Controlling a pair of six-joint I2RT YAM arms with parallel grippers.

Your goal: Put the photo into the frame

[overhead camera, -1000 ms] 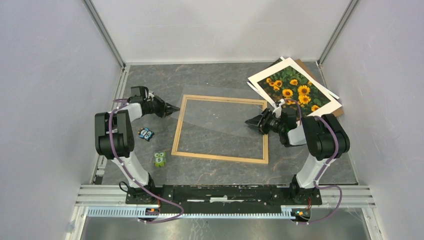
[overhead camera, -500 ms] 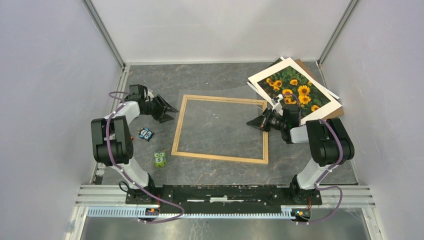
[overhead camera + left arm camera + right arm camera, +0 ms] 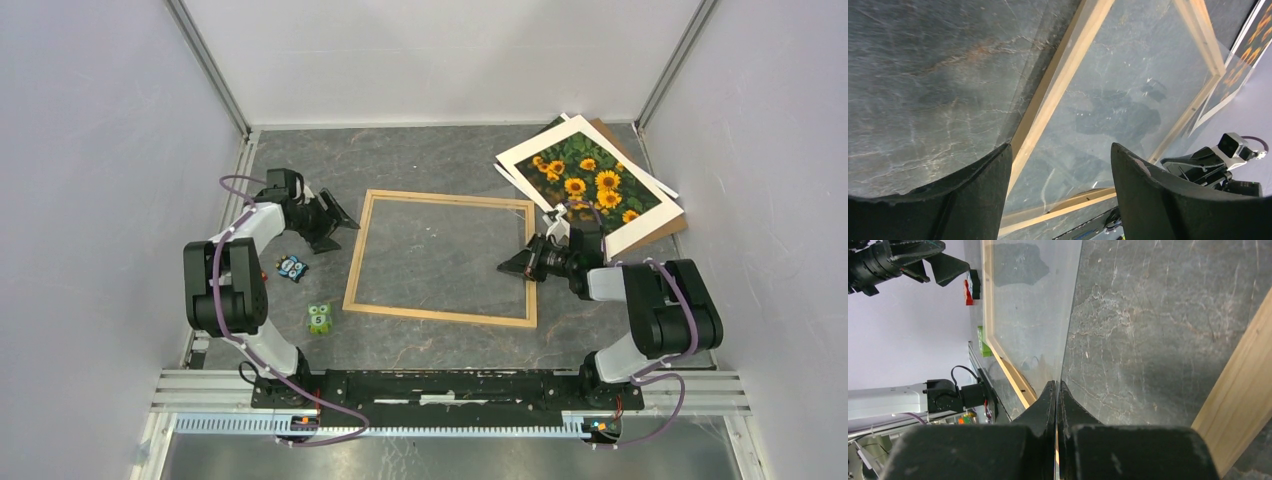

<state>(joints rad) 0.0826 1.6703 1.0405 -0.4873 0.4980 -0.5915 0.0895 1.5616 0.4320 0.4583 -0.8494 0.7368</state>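
Over the last second the left gripper (image 3: 340, 230) has gone from closed to spread wide and has drawn slightly back from the frame's left side. The right gripper (image 3: 505, 268) has snapped shut and slid toward the near right part of the frame.

Nearest the arm bases, a small green owl-like toy (image 3: 319, 318) stands on the dark stone-patterned table (image 3: 420, 160), with a small blue toy (image 3: 291, 267) just beyond it.

The frame (image 3: 440, 315), a rectangle of thin pale wooden strips, lies flat at the table's centre. A clear sheet (image 3: 1033, 315) rests over it. The left wrist view shows the sheet overlapping the left strip. The right wrist view shows its other edge falling short of the right strip.

The right gripper's fingers are pressed together, and their tips meet exactly at that edge of the sheet. Whether the sheet is caught between them cannot be told.

The left gripper hovers just outside the frame's far left corner, jaws apart and holding nothing.

Farthest away, at the far right corner, the photo (image 3: 585, 180) of orange sunflowers lies face up. It sits askew on white sheets and a brown board (image 3: 672, 225), outside the frame.
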